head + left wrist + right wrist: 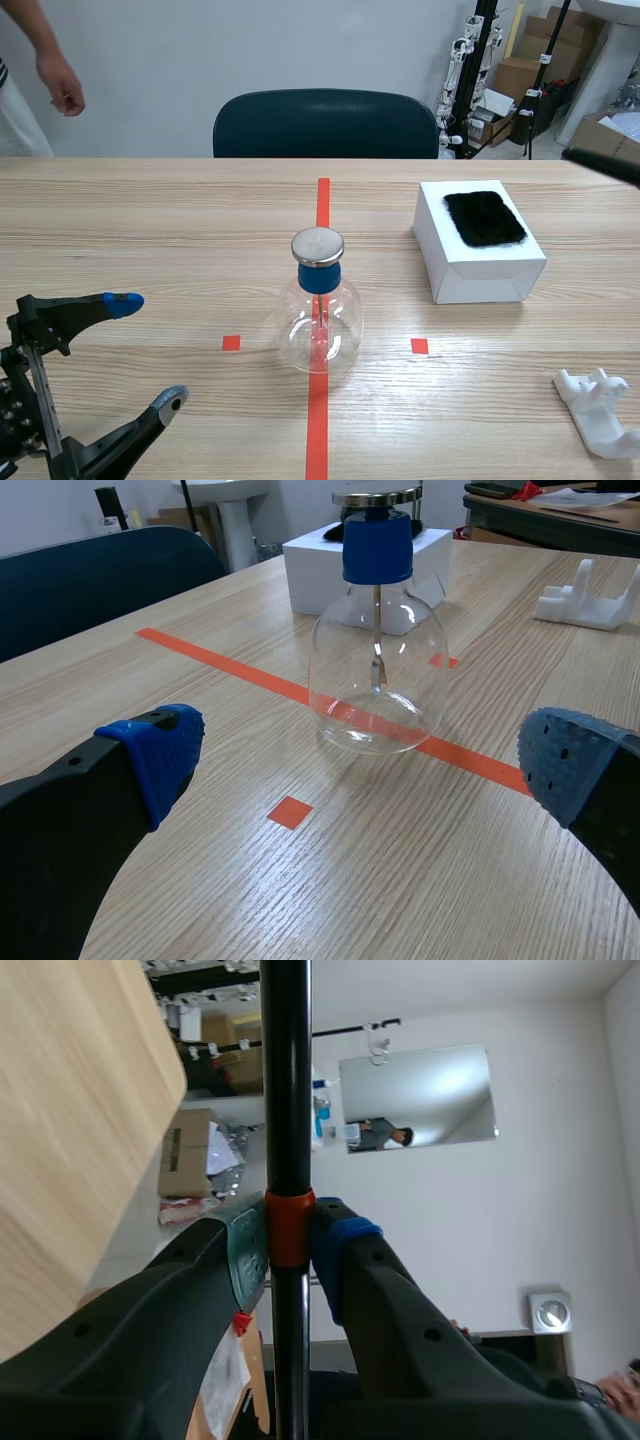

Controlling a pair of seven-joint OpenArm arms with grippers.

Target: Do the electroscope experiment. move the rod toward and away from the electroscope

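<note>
The glass electroscope (320, 305) stands mid-frame on the red tape line. At lower left, the left gripper (148, 352) gapes wide with nothing in it. The right gripper (290, 1235) is clamped on the black rod (287, 1080) at its orange band. Right of centre sits a white box (478, 265) topped with black fur (485, 218).

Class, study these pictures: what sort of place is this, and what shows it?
Likely a robotics lab: an electroscope on a tape-marked table, with boxes piled at the back.
</note>
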